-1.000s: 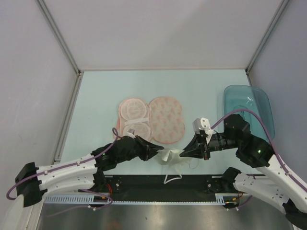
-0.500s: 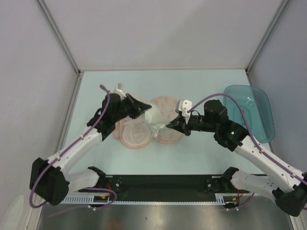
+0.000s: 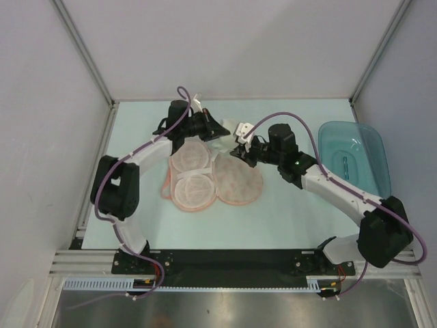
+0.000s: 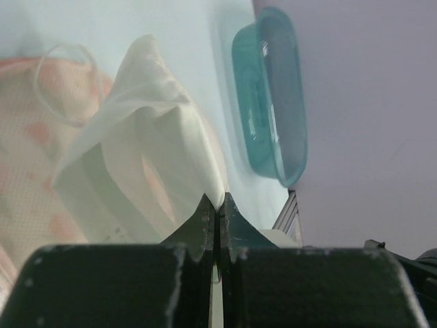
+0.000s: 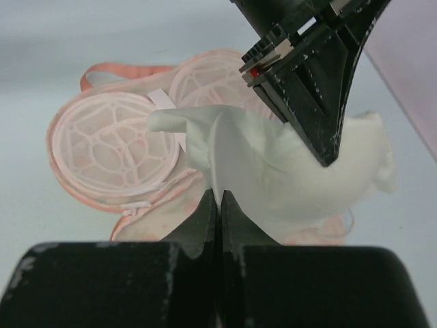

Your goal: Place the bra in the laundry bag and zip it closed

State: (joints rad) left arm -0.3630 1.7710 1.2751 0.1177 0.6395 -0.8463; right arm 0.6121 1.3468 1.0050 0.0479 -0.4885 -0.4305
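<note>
The white bra hangs stretched between my two grippers, just above the far edge of the open laundry bag. My left gripper is shut on one edge of the bra; its jaws pinch the fabric. My right gripper is shut on the other edge of the bra, pinched at the jaw tips. The bag lies open and flat, with its mesh lining facing up. The left gripper's fingers show above the bra in the right wrist view.
A translucent teal plastic tray stands at the right of the table; it also shows in the left wrist view. White enclosure walls close the back and both sides. The arm bases sit on the black rail at the near edge.
Both grippers have carried the bra from the table's near edge away over the bag to its far edge. The bra stays held between them.
</note>
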